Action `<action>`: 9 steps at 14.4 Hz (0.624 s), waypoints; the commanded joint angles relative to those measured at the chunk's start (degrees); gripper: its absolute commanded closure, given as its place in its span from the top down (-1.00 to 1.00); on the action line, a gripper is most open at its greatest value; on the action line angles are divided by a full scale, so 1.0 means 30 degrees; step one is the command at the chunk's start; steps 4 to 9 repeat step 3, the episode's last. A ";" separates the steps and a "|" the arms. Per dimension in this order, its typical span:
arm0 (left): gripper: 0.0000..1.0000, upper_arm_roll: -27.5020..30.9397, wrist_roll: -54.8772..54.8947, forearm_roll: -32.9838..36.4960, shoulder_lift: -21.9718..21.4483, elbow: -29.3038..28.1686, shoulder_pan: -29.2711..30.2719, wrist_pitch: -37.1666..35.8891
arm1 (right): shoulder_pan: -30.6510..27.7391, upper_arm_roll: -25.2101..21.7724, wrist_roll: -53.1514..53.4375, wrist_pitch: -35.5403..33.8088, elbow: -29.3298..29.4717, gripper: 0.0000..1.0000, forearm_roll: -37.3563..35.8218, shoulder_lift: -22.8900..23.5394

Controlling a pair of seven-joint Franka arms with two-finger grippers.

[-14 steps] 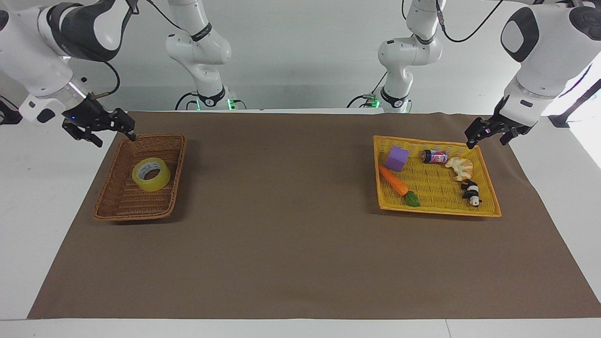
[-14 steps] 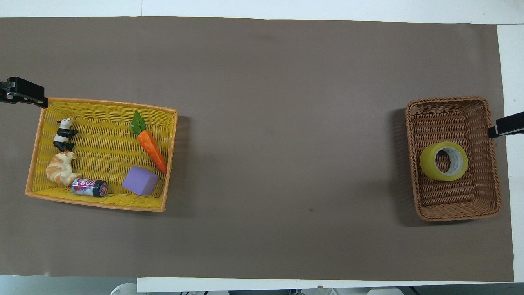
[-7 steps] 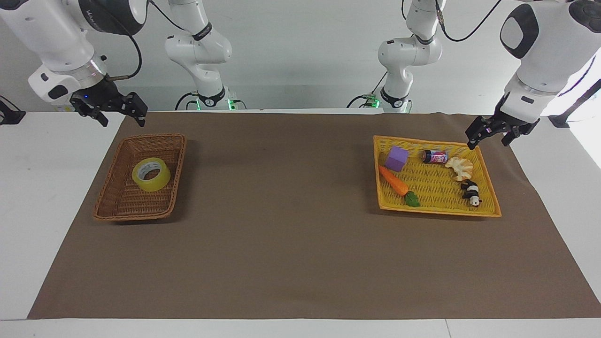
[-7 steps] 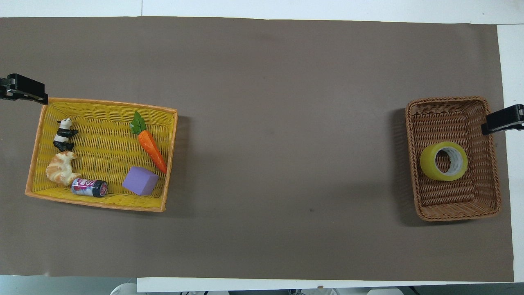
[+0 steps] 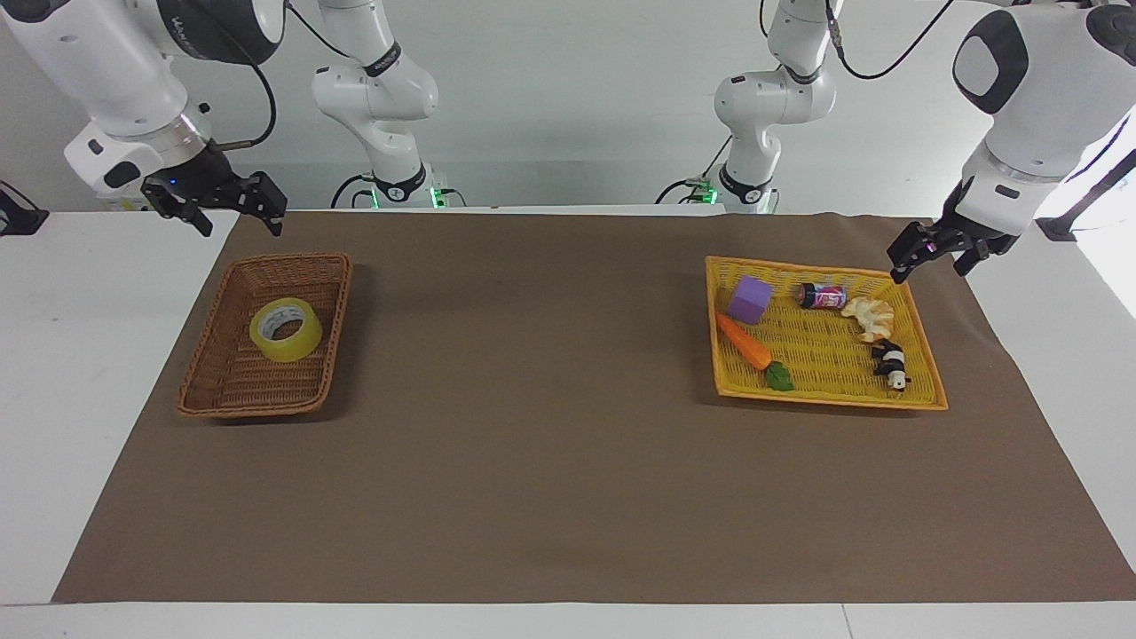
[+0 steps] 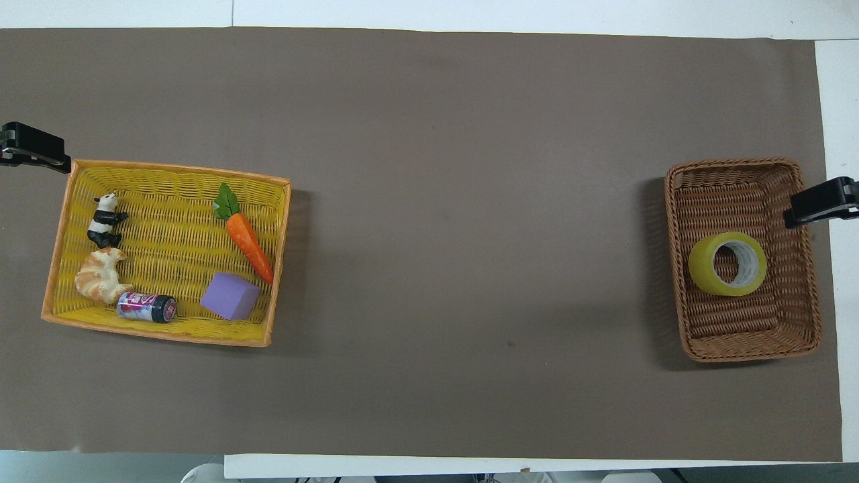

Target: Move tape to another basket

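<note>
The yellow tape lies flat in the brown wicker basket at the right arm's end of the table; it also shows in the overhead view, inside the basket. My right gripper is open and empty, raised in the air by the basket's rim, clear of the tape; one finger shows in the overhead view. My left gripper is open and empty, high above the outer end of the yellow tray basket.
The yellow tray basket holds a purple block, a carrot, a small can, a croissant and a panda figure. A brown mat covers the table.
My right gripper has risen from the brown basket's rim and moved a little toward the table's middle. My left gripper has shifted slightly. The tape has not moved.
</note>
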 commanded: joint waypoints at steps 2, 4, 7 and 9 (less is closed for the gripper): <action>1.00 -0.0056 0.0176 0.0003 -0.0283 -0.0316 0.0131 0.0043 | 0.0632 -0.0988 0.0039 -0.0234 0.0137 1.00 -0.0124 -0.0175; 1.00 -0.0056 0.0176 0.0003 -0.0283 -0.0316 0.0132 0.0043 | 0.0602 -0.0960 0.0038 -0.0204 0.0108 1.00 -0.0124 -0.0175; 1.00 -0.0056 0.0176 0.0003 -0.0283 -0.0316 0.0132 0.0043 | 0.0602 -0.0960 0.0038 -0.0204 0.0108 1.00 -0.0124 -0.0175; 1.00 -0.0056 0.0176 0.0003 -0.0283 -0.0316 0.0132 0.0043 | 0.0602 -0.0960 0.0038 -0.0204 0.0108 1.00 -0.0124 -0.0175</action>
